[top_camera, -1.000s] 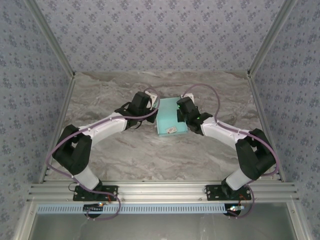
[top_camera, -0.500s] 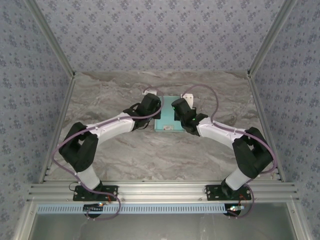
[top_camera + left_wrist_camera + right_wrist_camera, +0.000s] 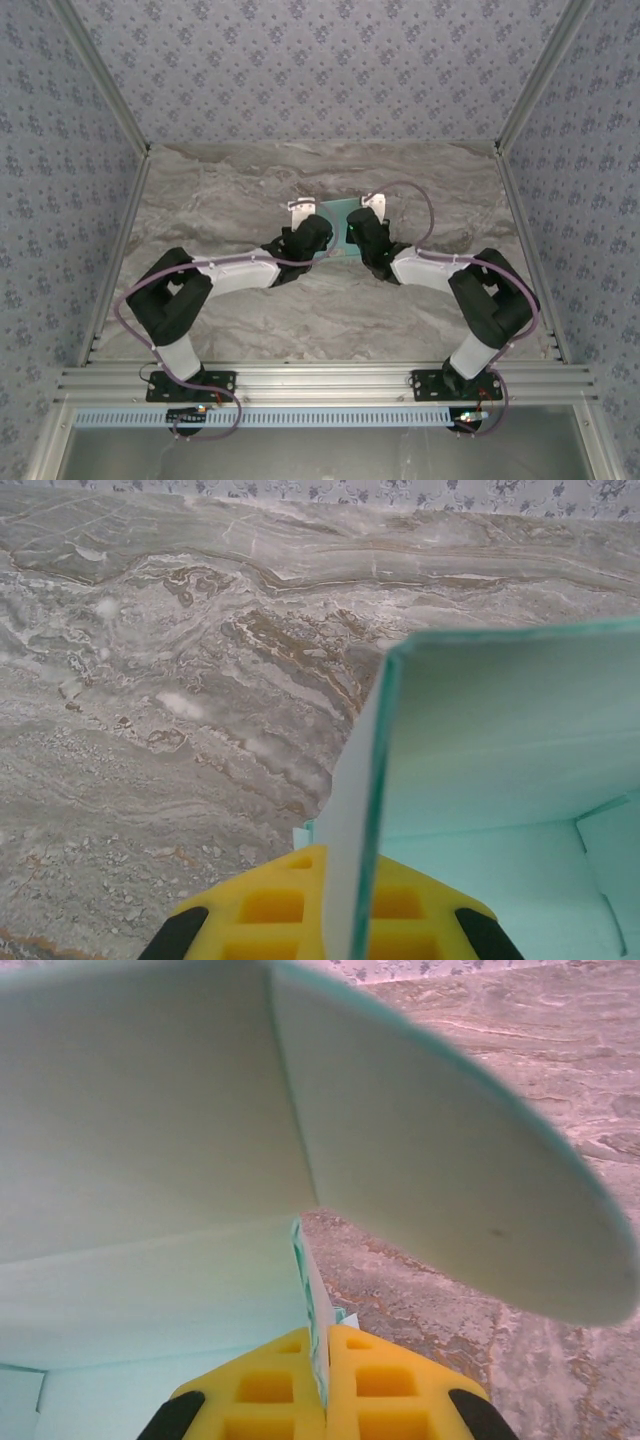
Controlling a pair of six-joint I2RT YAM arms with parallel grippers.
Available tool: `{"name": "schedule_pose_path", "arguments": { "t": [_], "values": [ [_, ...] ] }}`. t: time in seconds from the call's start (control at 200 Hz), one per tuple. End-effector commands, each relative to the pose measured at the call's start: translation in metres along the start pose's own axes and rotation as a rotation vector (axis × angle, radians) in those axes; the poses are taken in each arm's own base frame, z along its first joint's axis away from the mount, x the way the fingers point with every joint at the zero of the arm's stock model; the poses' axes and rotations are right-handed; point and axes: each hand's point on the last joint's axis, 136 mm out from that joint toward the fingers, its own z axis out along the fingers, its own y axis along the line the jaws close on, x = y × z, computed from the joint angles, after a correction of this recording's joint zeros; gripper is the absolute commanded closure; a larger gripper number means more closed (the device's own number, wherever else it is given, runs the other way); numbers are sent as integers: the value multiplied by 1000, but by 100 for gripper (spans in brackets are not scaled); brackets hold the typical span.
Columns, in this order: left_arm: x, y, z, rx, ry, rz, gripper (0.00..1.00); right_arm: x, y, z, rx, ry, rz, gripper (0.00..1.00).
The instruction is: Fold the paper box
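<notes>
Paper box (image 3: pixel 337 214) sits mid-table, a bit toward the table's (image 3: pixel 220 180) far edge. It is partly folded mint card, with both arms converged on it.

Top view:
- left gripper (image 3: pixel 312 232) is on the box's left side, right gripper (image 3: pixel 362 228) on its right side
- only a narrow strip of mint shows between the two black wrists
- can't read the jaw gap or the fold state from up here

Left wrist view:
- left gripper (image 3: pixel 350 905) is clamped on a box wall
- the wall runs edge-on, upright, straight up between the yellow fingers (image 3: pixel 270 905)
- paper box (image 3: pixel 500 710): a second panel turns off the top of that wall to the right, with a flat mint floor below it
- a crease line shows at the lower right
- bare marble table (image 3: pixel 150 680) lies left of the wall

Right wrist view:
- right gripper (image 3: pixel 326 1380) is also pinched tight on card
- a thin wall edge sits between its yellow fingers (image 3: pixel 390 1385)
- paper box (image 3: pixel 150 1110): a large panel overhangs the camera at upper left
- a rounded flap (image 3: pixel 450 1180) bends off that panel to the right, curved rather than creased flat
- table (image 3: pixel 560 1070) shows beyond and under the flap

Each wrist view shows its own grip; neither shows the other gripper's contact. Overall box position on the table comes from the top view.
</notes>
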Motion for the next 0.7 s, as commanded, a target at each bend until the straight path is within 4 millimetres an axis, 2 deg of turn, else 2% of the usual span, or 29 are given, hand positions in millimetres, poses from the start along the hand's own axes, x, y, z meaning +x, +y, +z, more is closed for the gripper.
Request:
{"name": "schedule_pose_path", "arguments": {
  "t": [0.0, 0.425, 0.695],
  "values": [
    [-16, 12, 0, -53, -147, -55, 100, -4, -7, 3, 8, -73, 35, 100],
    [31, 15, -7, -38, -200, -2, 100, 29, -11, -4, -13, -91, 70, 99],
    [58, 24, -11, -62, -199, 66, 100, 49, -19, -14, -7, -108, 92, 98]
  ]
}}
